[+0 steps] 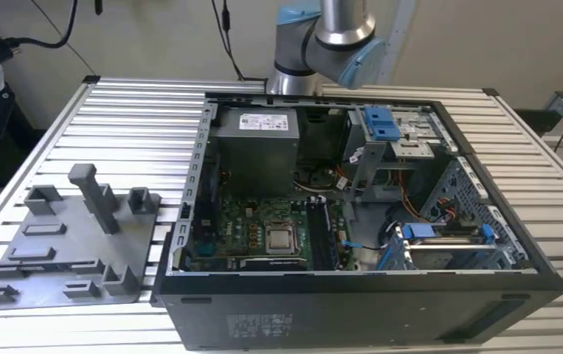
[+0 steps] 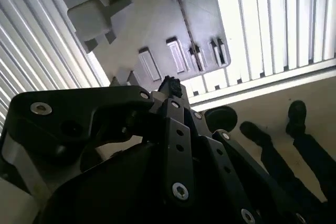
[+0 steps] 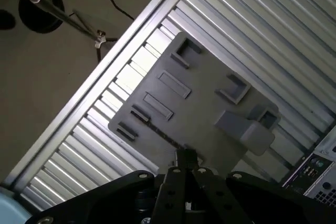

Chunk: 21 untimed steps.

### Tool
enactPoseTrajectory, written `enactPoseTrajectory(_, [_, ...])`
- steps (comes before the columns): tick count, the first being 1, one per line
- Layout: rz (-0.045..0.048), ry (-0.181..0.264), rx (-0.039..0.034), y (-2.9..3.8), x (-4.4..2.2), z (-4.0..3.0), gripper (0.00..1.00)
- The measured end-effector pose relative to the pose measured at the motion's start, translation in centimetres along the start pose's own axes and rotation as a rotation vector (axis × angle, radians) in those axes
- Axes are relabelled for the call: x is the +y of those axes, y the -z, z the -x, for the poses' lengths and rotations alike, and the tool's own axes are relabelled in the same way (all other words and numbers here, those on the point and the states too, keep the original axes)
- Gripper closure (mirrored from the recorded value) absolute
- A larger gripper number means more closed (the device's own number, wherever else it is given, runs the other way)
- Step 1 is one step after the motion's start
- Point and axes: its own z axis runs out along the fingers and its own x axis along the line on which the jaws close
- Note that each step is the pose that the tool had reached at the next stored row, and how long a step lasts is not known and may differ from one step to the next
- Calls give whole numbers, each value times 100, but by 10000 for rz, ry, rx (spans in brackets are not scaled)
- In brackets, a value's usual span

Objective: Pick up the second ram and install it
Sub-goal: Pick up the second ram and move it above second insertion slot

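Exterior view, from its left: ribbed aluminium tabletop (image 1: 133, 103) of long parallel slats, bearing near its left edge a matte grey plastic tray (image 1: 60, 240) with square blocks, shallow clips and one tall upright post (image 1: 96, 198). Further toward that view's right, across the tabletop's middle, an open black sheet-metal computer case (image 1: 360, 313): boxy grey power-supply box (image 1: 257, 147), green motherboard (image 1: 251, 228) with a shiny square processor (image 1: 281, 240), blue plastic drive clips (image 1: 384, 122). Behind the case, at the tabletop's far edge, the silver and pale-blue arm (image 1: 325, 33). Seen in both wrist views: the second ram (image 2: 188, 24) (image 3: 160, 132), showing as a long, thin dark strip, straight and narrow, seated in the tray along the side lined with small clips, not yet lifted. Above the tray and apart from the ram, the black gripper (image 2: 170, 85) (image 3: 186, 156), jointed flat bars studded with round screws, tips pressed together, gripping nothing.
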Motion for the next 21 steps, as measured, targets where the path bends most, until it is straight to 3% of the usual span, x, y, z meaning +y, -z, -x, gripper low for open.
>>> enactPoseTrajectory(21, [73, 3734, 159, -21, 3, -6, 89])
